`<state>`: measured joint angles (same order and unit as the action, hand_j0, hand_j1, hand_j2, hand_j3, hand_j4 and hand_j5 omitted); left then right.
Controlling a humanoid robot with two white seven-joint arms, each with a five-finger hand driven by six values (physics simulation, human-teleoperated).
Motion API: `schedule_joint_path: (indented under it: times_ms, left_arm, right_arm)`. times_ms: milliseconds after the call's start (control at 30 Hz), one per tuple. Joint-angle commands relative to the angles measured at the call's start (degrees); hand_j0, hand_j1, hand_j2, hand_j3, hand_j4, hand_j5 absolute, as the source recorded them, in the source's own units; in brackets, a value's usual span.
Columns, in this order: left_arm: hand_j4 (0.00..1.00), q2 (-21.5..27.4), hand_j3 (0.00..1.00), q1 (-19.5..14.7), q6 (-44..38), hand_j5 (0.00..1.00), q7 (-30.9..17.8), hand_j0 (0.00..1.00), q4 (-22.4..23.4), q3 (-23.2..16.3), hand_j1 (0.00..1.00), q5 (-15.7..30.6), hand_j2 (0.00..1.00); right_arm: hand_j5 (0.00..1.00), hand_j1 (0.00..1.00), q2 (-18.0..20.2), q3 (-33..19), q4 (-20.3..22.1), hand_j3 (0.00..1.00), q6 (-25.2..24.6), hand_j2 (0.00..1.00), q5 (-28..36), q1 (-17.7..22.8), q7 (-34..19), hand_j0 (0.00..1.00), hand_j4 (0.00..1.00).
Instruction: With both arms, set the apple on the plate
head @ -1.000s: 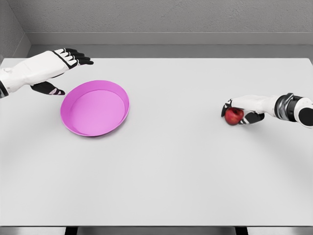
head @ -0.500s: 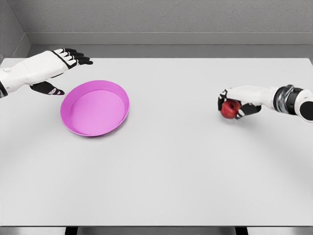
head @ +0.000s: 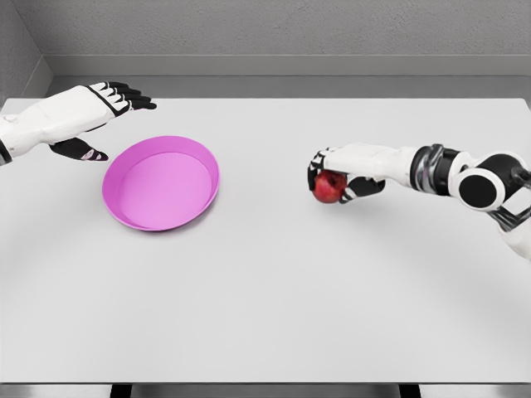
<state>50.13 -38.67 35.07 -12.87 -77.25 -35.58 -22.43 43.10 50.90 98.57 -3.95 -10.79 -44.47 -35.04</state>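
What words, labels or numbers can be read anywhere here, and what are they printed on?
None. The pink plate, the red apple, the white table, and both the left hand and the right hand are plain, with no print, logo or digits visible.

Both arms white shells. Left hand (head: 79, 116): white back, black fingertips. Right hand (head: 348, 172): white, dark palm, black-and-grey wrist rings, possibly a round black joint cap.
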Motion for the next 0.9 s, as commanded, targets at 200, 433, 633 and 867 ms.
schedule_joint_path:
  times_ms: [200, 433, 633, 867]
  left_arm:
    - [1.00, 0.06, 1.00, 0.00, -0.07, 1.00, 0.03, 1.00, 0.00, 0.07, 1.00, 0.37, 1.00]
    - [1.00, 0.06, 1.00, 0.00, -0.07, 1.00, 0.03, 1.00, 0.00, 0.25, 1.00, 0.37, 1.00]
    - [1.00, 0.06, 1.00, 0.00, -0.07, 1.00, 0.03, 1.00, 0.00, 0.33, 1.00, 0.46, 1.00]
    - [1.00, 0.24, 1.00, 0.00, -0.07, 1.00, 0.12, 1.00, -0.09, 0.42, 1.00, 0.54, 1.00]
  right_arm:
    - [0.30, 0.30, -3.28, 0.87, 0.05, 0.30, 0.00, 0.30, -0.20, -0.53, 0.04, 0.30, 0.30]
    - [0.30, 0.30, -4.78, 2.01, -0.04, 0.30, -0.53, 0.30, -0.29, -0.97, 0.04, 0.30, 0.30]
    - [1.00, 1.00, -4.69, 2.10, -0.04, 1.00, -0.97, 1.00, -0.29, -1.05, 0.04, 1.00, 1.00]
    - [1.00, 1.00, 4.01, -4.75, -0.04, 1.00, 1.14, 1.00, -0.46, -0.79, 0.04, 1.00, 1.00]
